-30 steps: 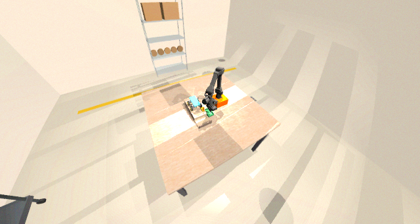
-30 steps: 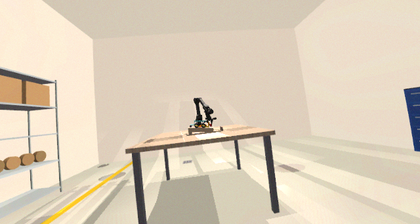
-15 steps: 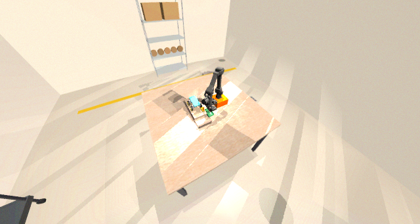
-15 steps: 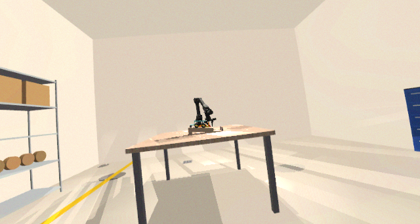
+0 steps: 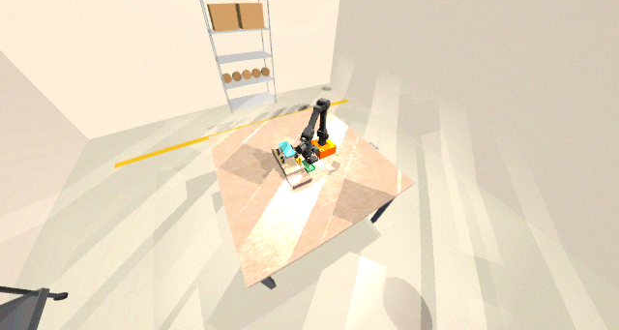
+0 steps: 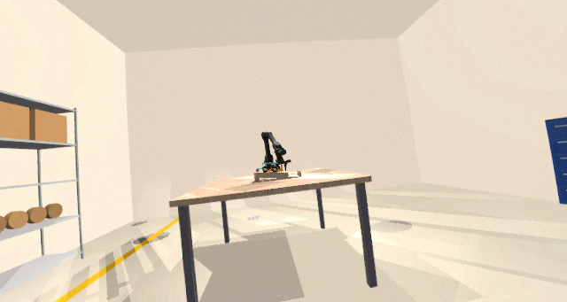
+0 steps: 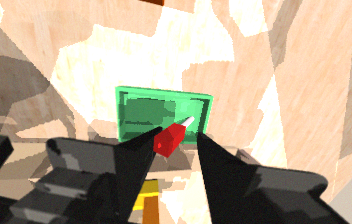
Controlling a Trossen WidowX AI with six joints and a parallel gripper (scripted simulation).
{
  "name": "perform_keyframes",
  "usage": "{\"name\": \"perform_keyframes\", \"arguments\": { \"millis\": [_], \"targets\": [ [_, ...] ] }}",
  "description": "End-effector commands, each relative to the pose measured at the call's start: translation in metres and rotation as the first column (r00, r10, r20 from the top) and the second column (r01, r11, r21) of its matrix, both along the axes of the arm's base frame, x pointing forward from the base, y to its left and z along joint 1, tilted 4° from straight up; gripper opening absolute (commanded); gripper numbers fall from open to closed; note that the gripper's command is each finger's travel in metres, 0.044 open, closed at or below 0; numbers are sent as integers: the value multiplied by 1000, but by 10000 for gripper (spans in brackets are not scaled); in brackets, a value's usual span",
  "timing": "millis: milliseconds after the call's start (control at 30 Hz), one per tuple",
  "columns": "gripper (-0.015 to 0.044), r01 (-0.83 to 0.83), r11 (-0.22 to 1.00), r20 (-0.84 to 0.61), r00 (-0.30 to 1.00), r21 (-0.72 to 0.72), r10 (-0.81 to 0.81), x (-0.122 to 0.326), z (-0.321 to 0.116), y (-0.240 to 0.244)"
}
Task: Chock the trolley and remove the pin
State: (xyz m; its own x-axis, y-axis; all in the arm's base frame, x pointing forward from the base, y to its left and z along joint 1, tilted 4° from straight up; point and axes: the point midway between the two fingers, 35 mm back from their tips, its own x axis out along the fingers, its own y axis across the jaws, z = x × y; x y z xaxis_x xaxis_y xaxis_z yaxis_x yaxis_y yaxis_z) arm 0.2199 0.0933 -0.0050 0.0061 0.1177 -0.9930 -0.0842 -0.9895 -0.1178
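Observation:
The gripper (image 5: 313, 160) (image 7: 180, 133) is open above the green tray (image 5: 309, 167) (image 7: 164, 91). The stop pin (image 7: 169, 141) is tilted between the parted fingers in the wrist view, its red head near the left finger and a gap toward the right one. Its pale shank points over the tray. Whether the pin touches a finger or the tray is unclear. The trolley (image 5: 286, 149) with its light blue top stands on the ramp (image 5: 290, 171) (image 6: 271, 175). The yellow chock (image 5: 298, 161) (image 7: 150, 187) is on the trolley's tray side; its wheel contact is too small to tell.
The orange block (image 5: 326, 150) under the arm's base stands behind the tray. The ramp and trolley are beside the gripper. The wooden table (image 5: 271, 233) (image 6: 328, 180) carries them all. A shelf rack (image 5: 246, 57) stands beyond the table.

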Motion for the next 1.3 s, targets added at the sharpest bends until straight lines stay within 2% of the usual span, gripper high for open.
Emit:
{"name": "perform_keyframes", "arguments": {
  "millis": [0, 1267],
  "targets": [
    [190, -3, 1000, -1, 1000, 4, 3, -1, -1, -2],
    [190, -3, 1000, -1, 1000, 2, 3, -2, -15, -25]
  ]
}}
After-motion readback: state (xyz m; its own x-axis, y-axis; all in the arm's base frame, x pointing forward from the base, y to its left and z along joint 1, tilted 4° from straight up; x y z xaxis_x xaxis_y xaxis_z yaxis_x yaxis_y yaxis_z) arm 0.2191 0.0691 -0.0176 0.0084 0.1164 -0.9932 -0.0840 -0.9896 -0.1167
